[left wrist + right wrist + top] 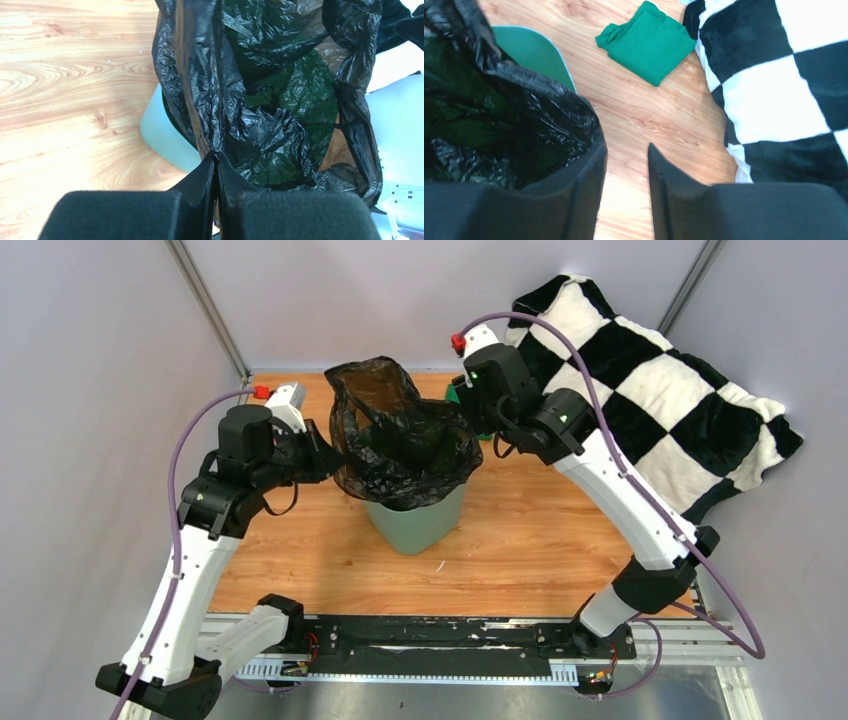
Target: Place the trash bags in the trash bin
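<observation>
The mint-green trash bin (415, 525) stands upright at mid-table. The black trash bag (400, 440) sits in its mouth, its crinkled rim spread over the top and one flap standing up at the back. My left gripper (322, 455) is shut on the bag's left edge; in the left wrist view the fingertips (210, 165) pinch a fold of the bag (260, 100) just above the bin wall (165, 135). My right gripper (468, 418) is open and empty at the bag's right side. In the right wrist view (626, 145) its left finger lies against the bag (499, 120) beside the bin rim (531, 52).
A folded green cloth (649, 40) lies on the wooden table behind the bin. A black-and-white checkered blanket (660, 390) fills the back right corner and also shows in the right wrist view (774, 85). Grey walls close in the left, back and right sides.
</observation>
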Robot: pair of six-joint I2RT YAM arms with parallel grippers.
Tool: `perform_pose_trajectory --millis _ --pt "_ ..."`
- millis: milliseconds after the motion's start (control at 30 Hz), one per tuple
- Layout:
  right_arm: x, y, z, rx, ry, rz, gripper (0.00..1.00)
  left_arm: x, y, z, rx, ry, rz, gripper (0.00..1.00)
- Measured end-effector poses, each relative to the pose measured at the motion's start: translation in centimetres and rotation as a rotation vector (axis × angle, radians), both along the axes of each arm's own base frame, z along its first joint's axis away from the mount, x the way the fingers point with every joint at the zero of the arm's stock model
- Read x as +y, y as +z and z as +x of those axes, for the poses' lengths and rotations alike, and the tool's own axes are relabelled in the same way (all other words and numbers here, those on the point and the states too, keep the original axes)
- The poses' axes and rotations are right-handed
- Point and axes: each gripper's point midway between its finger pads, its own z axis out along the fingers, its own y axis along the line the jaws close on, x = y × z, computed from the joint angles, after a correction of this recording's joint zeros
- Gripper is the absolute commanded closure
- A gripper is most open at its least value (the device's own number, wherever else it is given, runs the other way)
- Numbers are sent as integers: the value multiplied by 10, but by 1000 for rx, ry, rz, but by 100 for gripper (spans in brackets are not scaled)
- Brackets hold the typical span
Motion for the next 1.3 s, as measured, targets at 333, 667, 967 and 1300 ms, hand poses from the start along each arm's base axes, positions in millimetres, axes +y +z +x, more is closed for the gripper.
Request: perform_pose_trajectory --millis 333,667,967,1300 --pt "6 -8 -29 72 97 85 26 -2 2 -6 -8 -18 -16 96" --pt "8 -48 -25 151 80 20 76 -3 5 -8 -17 -22 -25 97" --pt "-7 -42 -29 130 43 33 100 3 -6 -14 1 -1 -9 100" --pt "-55 -78 -51 186 -45 21 100 13 -53 -27 91 42 21 100"
